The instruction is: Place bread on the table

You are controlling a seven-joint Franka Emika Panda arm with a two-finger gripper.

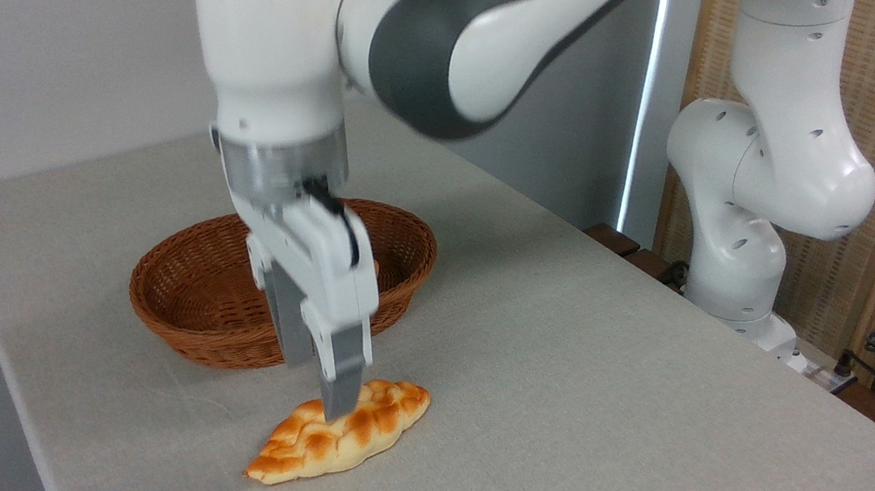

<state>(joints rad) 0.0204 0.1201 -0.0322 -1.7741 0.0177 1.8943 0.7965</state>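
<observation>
On the grey table (638, 418), the end effector (331, 391) hovers over the braided bread (363, 436).

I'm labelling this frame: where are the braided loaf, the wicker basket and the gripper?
Golden-brown braided loaf (337, 433), fixed camera, crust middle.
Brown woven wicker basket (195, 288), fixed camera, inner wall.
Gripper (322, 390), fixed camera, between fingertips.

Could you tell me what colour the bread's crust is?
Golden-brown with pale creases, the bread shows best in the fixed camera view.

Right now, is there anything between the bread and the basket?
In the camera view, only the pincer stands there, its fingers reaching down at the bread. Otherwise bare grey table separates bread and wicker basket.
</observation>
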